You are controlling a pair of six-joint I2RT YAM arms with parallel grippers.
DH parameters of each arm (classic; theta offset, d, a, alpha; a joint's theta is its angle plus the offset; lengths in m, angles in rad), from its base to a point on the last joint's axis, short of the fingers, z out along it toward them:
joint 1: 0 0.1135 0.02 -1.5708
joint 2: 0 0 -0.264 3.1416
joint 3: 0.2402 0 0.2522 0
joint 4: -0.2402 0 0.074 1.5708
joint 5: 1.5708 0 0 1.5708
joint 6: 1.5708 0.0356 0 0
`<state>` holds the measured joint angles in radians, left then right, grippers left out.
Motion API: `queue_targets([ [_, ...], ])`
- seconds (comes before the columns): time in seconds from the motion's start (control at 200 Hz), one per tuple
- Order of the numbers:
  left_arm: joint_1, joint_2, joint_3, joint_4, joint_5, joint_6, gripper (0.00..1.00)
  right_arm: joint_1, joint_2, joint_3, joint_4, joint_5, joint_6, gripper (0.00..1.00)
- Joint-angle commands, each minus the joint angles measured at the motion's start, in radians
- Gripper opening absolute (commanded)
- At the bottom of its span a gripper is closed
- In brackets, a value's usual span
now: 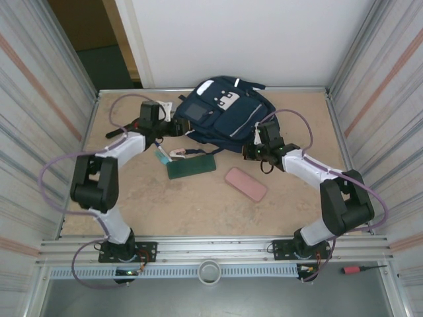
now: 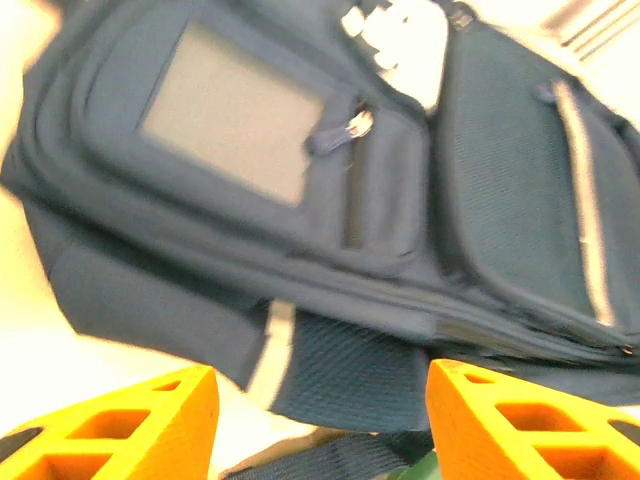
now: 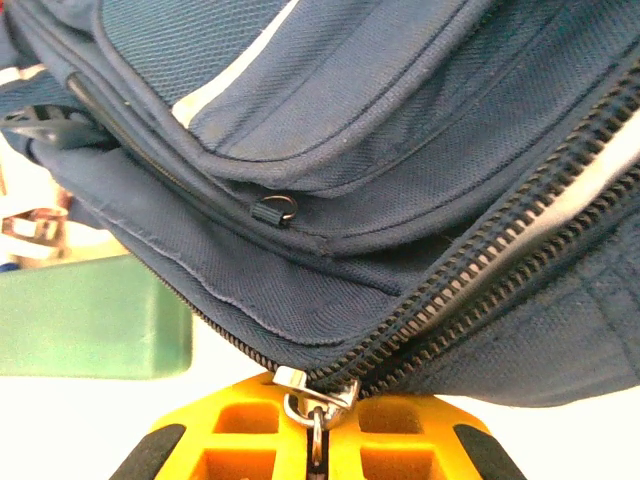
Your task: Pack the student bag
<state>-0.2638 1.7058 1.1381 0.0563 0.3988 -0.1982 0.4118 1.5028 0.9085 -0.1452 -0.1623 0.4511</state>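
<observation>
The right hand [image 3: 315,440] is seen closed, its two orange fingers [image 3: 230,440] pinched on the metal zip pull [image 3: 314,392] of the student bag [image 3: 400,150]. In the overhead view this hand is placed at the bag's near right edge. The left hand [image 2: 320,400] is held wide open with nothing between its fingers [image 2: 130,425]. It is pointed at the front pocket [image 2: 240,130] from just beside the bag's left side. The student bag is laid flat at the far middle of the bench [image 1: 198,205], front face up.

Beside the pull the zip teeth are parted a little, and a pale strip is shown between them further along. The main compartment is therefore judged to be partly unzipped at most; how far the opening runs cannot be told. Nothing is seen inside the bag. A green flat case [image 1: 192,165], a pink case [image 1: 246,183] and some small items [image 1: 170,154] are found on the bench in front of the bag, none held by either hand. The task is judged to be at an early stage: the opening of the bag is in hand, while all of the loading, and the closing of the zip after it, are yet to be done.
</observation>
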Motion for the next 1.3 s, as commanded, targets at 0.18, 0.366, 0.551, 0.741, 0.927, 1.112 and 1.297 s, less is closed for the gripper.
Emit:
queue_targets([
  [0.18,-0.304,-0.025,-0.065,0.07,-0.057,0.833,0.61,-0.008,-0.051,0.072,-0.075,-0.126,-0.026,0.0],
  [0.366,-0.37,0.097,0.065,0.0,-0.061,0.942,0.62,-0.008,-0.051,0.081,-0.074,-0.169,-0.024,0.0],
  [0.551,-0.389,0.193,0.136,-0.007,-0.095,0.99,0.55,-0.008,-0.068,0.069,-0.072,-0.205,-0.015,0.0],
  [0.741,-0.379,0.203,0.14,0.015,-0.118,1.0,0.17,-0.026,-0.096,0.059,-0.153,-0.147,-0.009,0.0],
  [0.927,-0.308,0.101,0.032,0.084,0.02,0.948,0.0,-0.129,-0.116,0.027,-0.272,0.065,0.048,0.0],
  [1.112,-0.208,0.032,-0.056,0.203,0.156,0.901,0.0,-0.155,-0.126,0.018,-0.229,0.026,0.015,0.0],
  [1.297,-0.181,0.049,-0.014,0.144,0.063,0.894,0.22,-0.081,-0.126,0.034,-0.151,-0.108,-0.009,0.0],
])
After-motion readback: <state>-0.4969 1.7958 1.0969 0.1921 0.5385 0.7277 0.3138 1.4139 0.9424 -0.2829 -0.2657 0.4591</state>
